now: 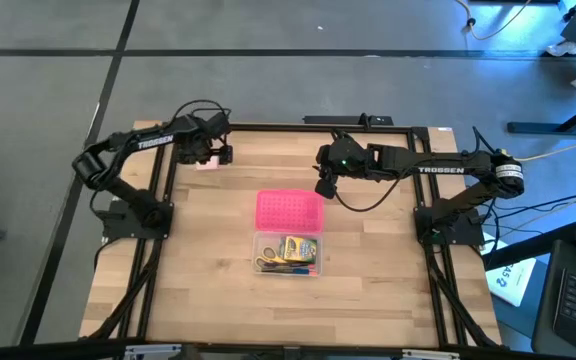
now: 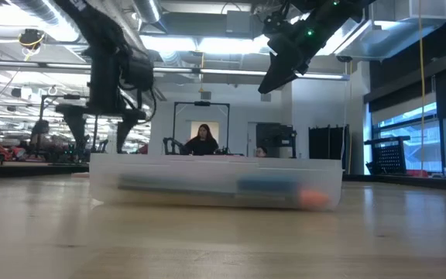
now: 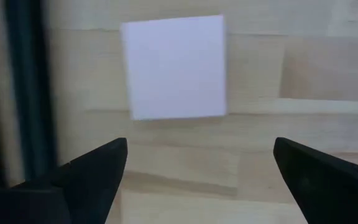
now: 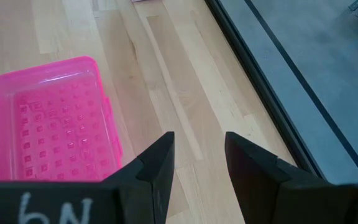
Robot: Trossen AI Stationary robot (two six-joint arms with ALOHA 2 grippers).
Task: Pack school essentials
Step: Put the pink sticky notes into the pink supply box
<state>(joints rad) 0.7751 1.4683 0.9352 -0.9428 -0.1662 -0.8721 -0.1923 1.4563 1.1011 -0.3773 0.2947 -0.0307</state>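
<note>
school things sit in one clear case (image 1: 287,254) in the middle of the table (image 1: 198,290): one pair of scissors (image 1: 265,264) and one crayon box (image 1: 299,247). one pink lid (image 1: 289,211) lies open, joined to the case. one pale pink pad (image 3: 174,67) lies flat near the far left edge, outside the case. the left gripper (image 3: 197,165) hangs over the pad, fingers wide apart. the right gripper (image 4: 199,152) floats beside the lid, fingers a little apart, holding nothing.

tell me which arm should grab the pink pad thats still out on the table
Left. The left pincer hangs open right over the pale pink pad at the table's far edge. The right pincer is raised beside the pink lid, farther from the pad.
</note>
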